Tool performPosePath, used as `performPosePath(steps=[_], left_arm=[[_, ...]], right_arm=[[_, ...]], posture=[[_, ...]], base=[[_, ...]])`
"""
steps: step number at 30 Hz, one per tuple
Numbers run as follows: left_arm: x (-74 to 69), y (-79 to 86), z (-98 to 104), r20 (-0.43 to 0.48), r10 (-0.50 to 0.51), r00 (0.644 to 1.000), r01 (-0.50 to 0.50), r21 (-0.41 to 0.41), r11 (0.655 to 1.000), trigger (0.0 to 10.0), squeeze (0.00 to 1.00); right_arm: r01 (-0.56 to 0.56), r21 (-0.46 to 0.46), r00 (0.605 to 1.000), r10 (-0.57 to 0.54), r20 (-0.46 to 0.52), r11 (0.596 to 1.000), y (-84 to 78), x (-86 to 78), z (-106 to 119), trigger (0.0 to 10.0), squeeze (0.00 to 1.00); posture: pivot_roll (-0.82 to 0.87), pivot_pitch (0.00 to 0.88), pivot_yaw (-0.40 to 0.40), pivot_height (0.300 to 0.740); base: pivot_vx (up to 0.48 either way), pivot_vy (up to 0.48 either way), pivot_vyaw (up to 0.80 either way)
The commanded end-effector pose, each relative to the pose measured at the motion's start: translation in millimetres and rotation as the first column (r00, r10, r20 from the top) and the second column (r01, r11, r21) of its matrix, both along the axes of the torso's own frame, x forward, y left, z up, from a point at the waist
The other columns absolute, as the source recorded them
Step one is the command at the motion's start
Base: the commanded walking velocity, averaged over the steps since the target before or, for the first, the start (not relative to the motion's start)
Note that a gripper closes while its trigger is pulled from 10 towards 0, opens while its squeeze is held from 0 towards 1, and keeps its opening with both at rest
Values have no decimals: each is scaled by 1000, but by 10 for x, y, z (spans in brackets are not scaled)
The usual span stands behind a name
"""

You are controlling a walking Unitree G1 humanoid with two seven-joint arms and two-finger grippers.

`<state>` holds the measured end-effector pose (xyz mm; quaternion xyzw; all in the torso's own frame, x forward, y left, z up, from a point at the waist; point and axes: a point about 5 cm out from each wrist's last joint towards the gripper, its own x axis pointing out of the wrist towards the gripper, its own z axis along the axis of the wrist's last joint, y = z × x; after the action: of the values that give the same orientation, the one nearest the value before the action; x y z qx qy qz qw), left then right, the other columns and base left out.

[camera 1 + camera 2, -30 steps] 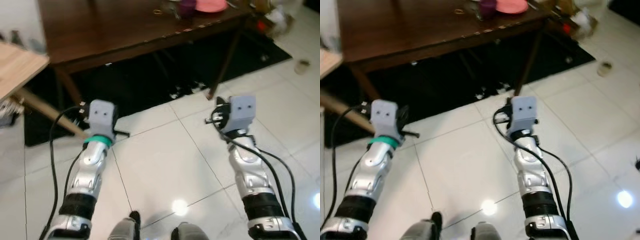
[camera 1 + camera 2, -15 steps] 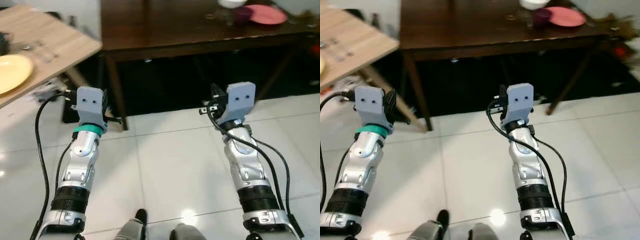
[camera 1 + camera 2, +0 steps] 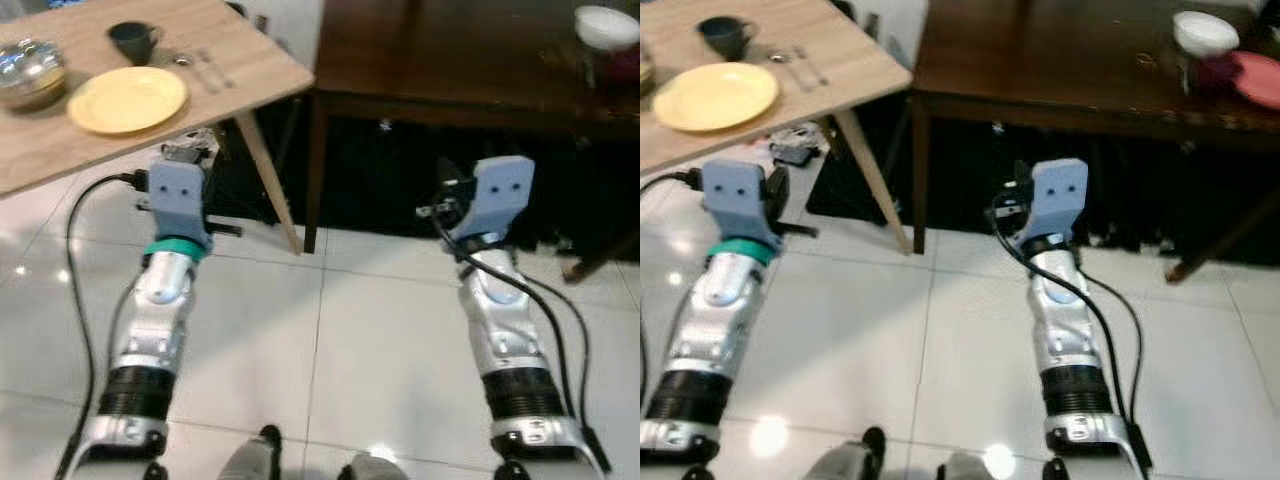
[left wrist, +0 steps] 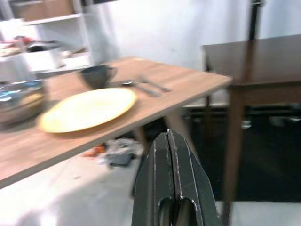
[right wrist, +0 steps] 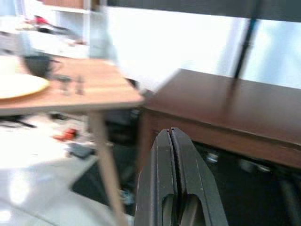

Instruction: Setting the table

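Pale wood surface (image 3: 250,70) ahead-left, carrying yellow plate (image 3: 127,99), dark cup (image 3: 133,40), metal bowl (image 3: 30,72).
Left claw (image 4: 170,141) and right claw (image 5: 171,139) both pressed closed, empty, above white tile floor (image 3: 360,330); dark surface (image 3: 1060,60) beyond.

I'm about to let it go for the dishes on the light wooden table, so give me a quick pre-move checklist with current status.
1. Both grippers free: ok. The left gripper and right gripper are shut on nothing.
2. Round yellow plate in sight on the light wooden table: ok.
3. Dark cup upright beyond the plate: ok.
4. Metal cutlery beside the cup, apart from the plate: ok; exact pieces cannot tell.
5. Within reach: not ok. Both arms are low, over the white tile floor, short of the table edge.
6. View sharp enough to aim: not ok, the wrist views are blurred.
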<state>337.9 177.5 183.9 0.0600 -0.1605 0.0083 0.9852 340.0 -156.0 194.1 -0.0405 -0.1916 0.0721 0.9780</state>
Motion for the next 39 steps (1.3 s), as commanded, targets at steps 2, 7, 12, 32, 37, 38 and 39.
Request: performPosePath(steps=[2, 7, 12, 32, 37, 38, 39], left_arm=[[-9, 8, -49, -21, 8, 1000, -9, -13, 1000, 10000, 0], [3, 42, -11, -11, 24, 1000, -24, -17, 1000, 10000, 0], [6, 52, 4, -9, 39, 999, -39, -21, 999, 10000, 0], [48, 49, -27, -30, 66, 997, -66, -9, 998, 10000, 0], [47, 43, -29, -30, 66, 997, -67, -7, 998, 10000, 0], [46, 42, -31, -30, 67, 997, -67, -6, 998, 10000, 0], [46, 42, -31, -30, 67, 997, -67, -6, 998, 10000, 0]], right_arm=[[-2, 14, 1000, 2, -22, 1000, -11, -12, -51, 10000, 0], [-13, 49, 1000, 14, -22, 999, -4, -11, -39, 10000, 0], [-17, 80, 999, 19, -26, 997, -8, -9, -40, 10000, 0], [-16, 154, 991, 37, -130, 988, 9, -50, -307, 10000, 0], [3, 150, 991, 17, -135, 989, -19, -36, -307, 10000, 0], [13, 155, 991, 8, -136, 988, -34, -31, -305, 10000, 0], [13, 155, 991, 8, -136, 988, -34, -31, -305, 10000, 0]], posture=[[-49, 56, 40, 740], [-47, 58, 40, 740], [-48, 58, 41, 740], [-49, 71, 51, 740], [-47, 72, 50, 740], [-46, 73, 52, 740], [-46, 73, 52, 740]], base=[[0, 0, 775], [0, 0, 775], [0, 0, 686], [267, 277, 29], [341, 337, 148], [398, 270, 769], [398, 270, 769]])
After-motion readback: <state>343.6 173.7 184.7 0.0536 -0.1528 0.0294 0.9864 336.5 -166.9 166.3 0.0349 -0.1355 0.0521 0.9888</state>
